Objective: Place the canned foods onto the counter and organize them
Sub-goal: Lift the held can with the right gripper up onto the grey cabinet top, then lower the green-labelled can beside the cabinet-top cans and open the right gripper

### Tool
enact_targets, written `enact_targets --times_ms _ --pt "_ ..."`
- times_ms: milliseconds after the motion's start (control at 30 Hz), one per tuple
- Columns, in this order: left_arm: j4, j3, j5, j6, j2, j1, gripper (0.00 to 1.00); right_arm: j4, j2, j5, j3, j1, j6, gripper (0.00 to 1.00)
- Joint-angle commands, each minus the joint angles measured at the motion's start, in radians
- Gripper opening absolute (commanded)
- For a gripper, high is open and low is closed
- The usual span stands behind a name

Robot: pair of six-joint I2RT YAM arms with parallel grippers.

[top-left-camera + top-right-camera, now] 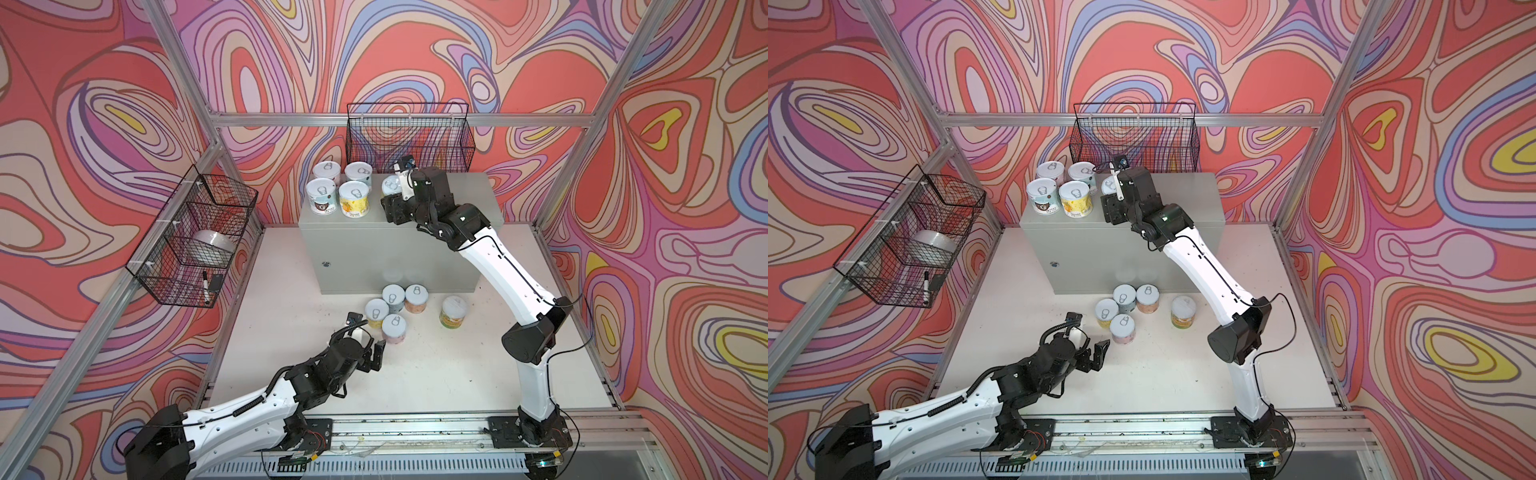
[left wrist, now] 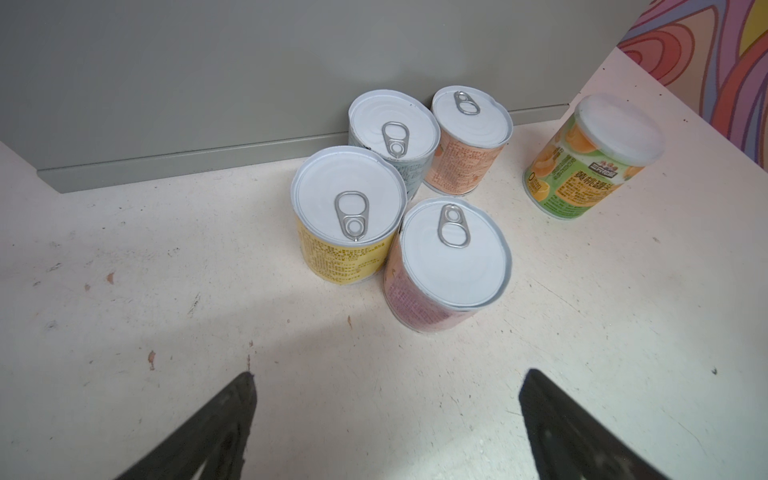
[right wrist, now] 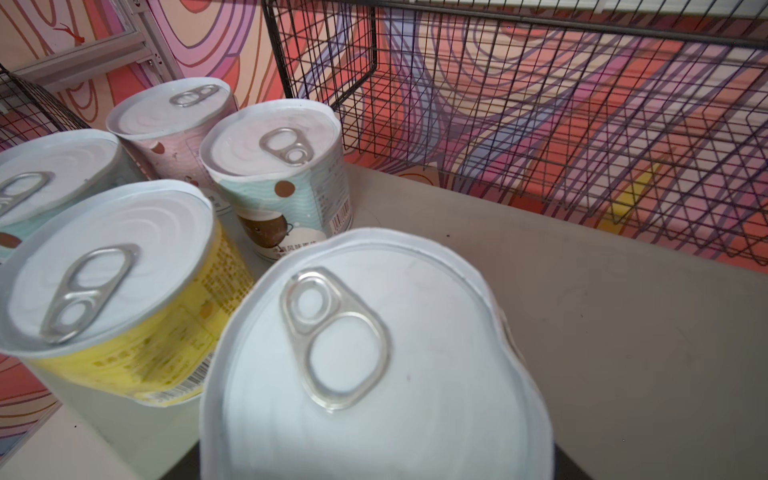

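Tape roll (image 1: pixel 214 246), marker (image 1: pixel 205 287) in wire basket (image 1: pixel 154 277)

Set high and well back in both top views, looking down over table (image 1: pixel 415 374) and counter (image 1: pixel 486 191). From the left wrist, near, facing cans (image 2: pixel 449 257) at the counter's foot; from the right wrist, nearer still, seemingly just above one can (image 3: pixel 374 395), facing the basket (image 3: pixel 540 104). Both spots shared with the top views.

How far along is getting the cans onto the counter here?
Done: a square block of four cans stands on the counter. In hand: the right gripper holds a fifth can beside that block. Remaining: a cluster of four cans and the green-orange can are on the white tabletop; the open left gripper hangs near the cluster, touching nothing.
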Motion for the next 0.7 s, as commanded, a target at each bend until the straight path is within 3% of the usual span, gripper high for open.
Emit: enact_targets --times_ms 0,200,667 --pt "-0.022 -0.009 -0.019 -0.001 -0.014 0.004 0.99 0.072 0.008 0.017 0.034 -0.006 0.01 0.35" --pt "-0.03 -0.009 -0.031 -0.002 -0.026 0.004 0.99 0.085 0.013 0.001 0.034 -0.007 0.012 0.7" --pt "-0.042 -0.008 -0.037 -0.003 -0.034 0.003 0.99 0.105 0.024 0.0 0.068 -0.009 0.011 0.84"
